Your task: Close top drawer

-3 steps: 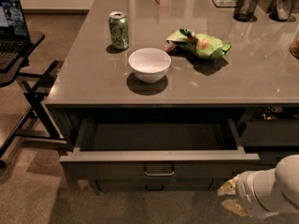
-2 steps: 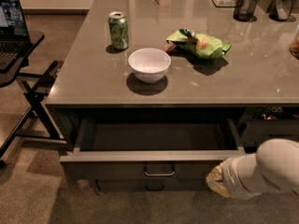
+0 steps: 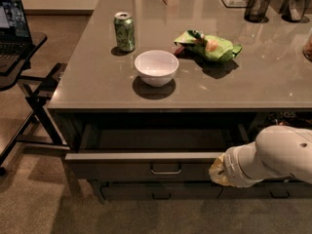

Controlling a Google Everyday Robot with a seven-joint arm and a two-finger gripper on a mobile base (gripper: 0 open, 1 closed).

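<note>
Laptop: open, screen lit, on a black tube-frame stand at far left, apart from the counter's left edge with bare carpet between.

Counter: smooth grey slab, glossy, straight square edges.

Soda can: green metal cylinder, upright, rear left of the slab.

Bowl: white, round, smooth, upright, near the front edge.

Snack bag: crumpled green foil, lying flat, right of the bowl and apart from it.

Mesh cup: black, cylindrical, at the rear right.

Top drawer: wide, flat dark grey front, pulled partly out under the front edge of the counter; dark grey inner walls show. Small metal loop handle at its centre. Open floor lies before the front and to its left.

Gripper: yellowish tip on a rounded white arm, at the right end of the drawer front, seemingly against it. The jaws are closed.
</note>
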